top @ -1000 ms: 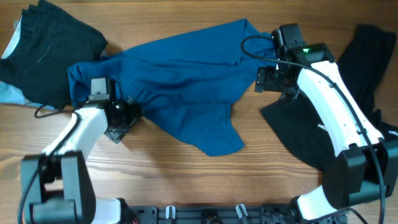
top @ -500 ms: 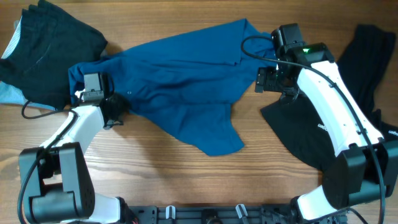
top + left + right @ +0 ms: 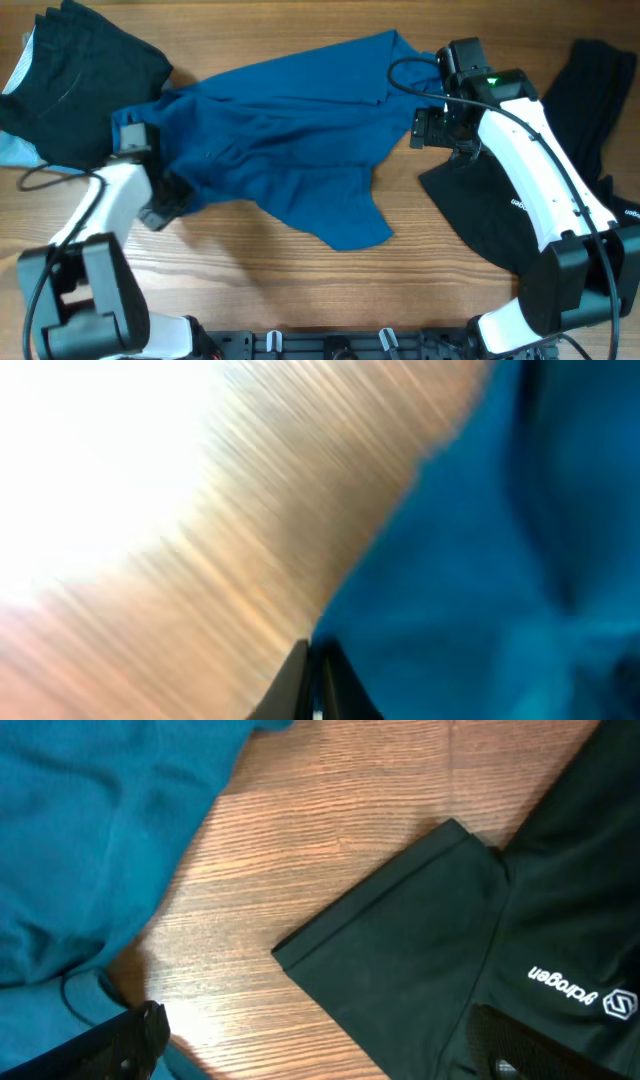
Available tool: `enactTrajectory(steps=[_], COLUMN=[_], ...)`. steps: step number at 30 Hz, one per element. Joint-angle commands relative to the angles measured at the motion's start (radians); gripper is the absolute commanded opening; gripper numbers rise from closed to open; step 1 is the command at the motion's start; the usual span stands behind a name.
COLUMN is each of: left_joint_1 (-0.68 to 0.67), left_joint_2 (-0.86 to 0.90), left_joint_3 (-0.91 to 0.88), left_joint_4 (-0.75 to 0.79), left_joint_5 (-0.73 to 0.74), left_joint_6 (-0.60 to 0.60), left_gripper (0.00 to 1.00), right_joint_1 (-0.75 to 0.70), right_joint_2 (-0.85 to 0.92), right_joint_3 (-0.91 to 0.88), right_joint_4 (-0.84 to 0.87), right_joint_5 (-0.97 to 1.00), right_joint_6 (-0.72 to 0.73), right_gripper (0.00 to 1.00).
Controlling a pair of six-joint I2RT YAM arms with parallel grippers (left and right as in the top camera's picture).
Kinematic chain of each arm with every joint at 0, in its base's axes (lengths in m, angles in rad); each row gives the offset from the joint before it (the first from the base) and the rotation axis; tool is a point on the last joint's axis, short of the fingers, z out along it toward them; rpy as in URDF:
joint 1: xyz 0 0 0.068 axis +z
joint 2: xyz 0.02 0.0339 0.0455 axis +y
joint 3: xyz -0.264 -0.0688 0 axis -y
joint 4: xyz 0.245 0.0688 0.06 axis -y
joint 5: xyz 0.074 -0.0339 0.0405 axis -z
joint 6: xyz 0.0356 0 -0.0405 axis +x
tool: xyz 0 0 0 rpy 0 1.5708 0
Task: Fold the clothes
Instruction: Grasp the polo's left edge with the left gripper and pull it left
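Wood table (image 3: 250, 270). Across its middle, between the two grippers: crumpled blue shirt (image 3: 290, 140). Just right of the right fingers: black tee (image 3: 470, 225), lying flat. Upper left, beyond the left arm: black pile (image 3: 80, 70).

Left gripper (image 3: 158, 207) at the shirt's lower-left hem. From overhead, fingers too dark and small to read. Left wrist view, heavily blurred: tips pinched together right on the blue edge, shirt to their right, bare wood to their left.

Right gripper (image 3: 428, 128) over bare wood off the shirt's right edge. Only in right wrist view: fingers (image 3: 135, 1032) spread wide, holding nothing, wood and tee corner between them, shirt at left, white logo (image 3: 575, 990) above the right finger.
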Motion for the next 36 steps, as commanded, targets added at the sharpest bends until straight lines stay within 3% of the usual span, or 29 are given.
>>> enactTrajectory(steps=[1, 5, 6, 7, 8, 9, 10, 14, 19, 25, 31, 36], left_joint_1=[0.111, 0.216, 0.232, 0.244, 0.246, 0.244, 0.238, 0.167, -0.013, -0.265, -0.413, -0.444], left_joint_2=[-0.1, -0.112, -0.112, -0.112, -0.108, -0.102, -0.095, -0.085, -0.085, -0.085, -0.085, -0.085], left_joint_3=[0.261, 0.455, 0.473, 0.475, 0.475, 0.474, 0.474, 0.46, 0.326, 0.029, -0.14, -0.216], left_joint_4=[-0.171, -0.22, -0.217, -0.219, -0.228, -0.25, -0.284, -0.43, -0.431, -0.245, -0.12, 0.077], left_joint_5=[-0.122, -0.122, -0.122, -0.095, -0.037, 0.02, 0.075, 0.261, 0.345, 0.396, 0.477, 0.418], left_joint_6=[0.076, 0.074, 0.057, 0.016, 0.015, 0.015, 0.014, 0.015, 0.012, -0.179, -0.333, -0.372], left_gripper=[0.04, 0.04, 0.08, 0.44, 0.69, 0.91, 1.0, 1.0, 1.0, 1.0, 1.0, 0.95], right_joint_1=[-0.005, -0.005, -0.005, -0.005, -0.005, -0.005, -0.005, -0.005, -0.005, -0.005, -0.005, -0.005], right_joint_2=[0.008, 0.008, 0.008, 0.008, 0.008, 0.008, 0.008, 0.008, 0.008, 0.008, 0.008, 0.008], right_joint_3=[0.006, 0.006, 0.006, 0.006, 0.006, 0.006, 0.006, 0.006, 0.006, 0.006, 0.006, 0.006], right_joint_4=[0.006, 0.006, 0.006, 0.006, 0.009, 0.012, 0.019, 0.03, 0.035, 0.027, 0.027, 0.018], right_joint_5=[-0.005, -0.005, -0.005, -0.005, -0.005, -0.005, -0.005, -0.005, -0.005, -0.005, -0.005, -0.005], right_joint_6=[-0.009, -0.01, -0.011, -0.01, -0.01, -0.01, -0.01, -0.01, -0.01, -0.011, -0.011, -0.012], right_gripper=[1.0, 1.0, 1.0, 1.0, 1.0, 1.0, 1.0, 1.0, 1.0, 1.0, 1.0, 0.99])
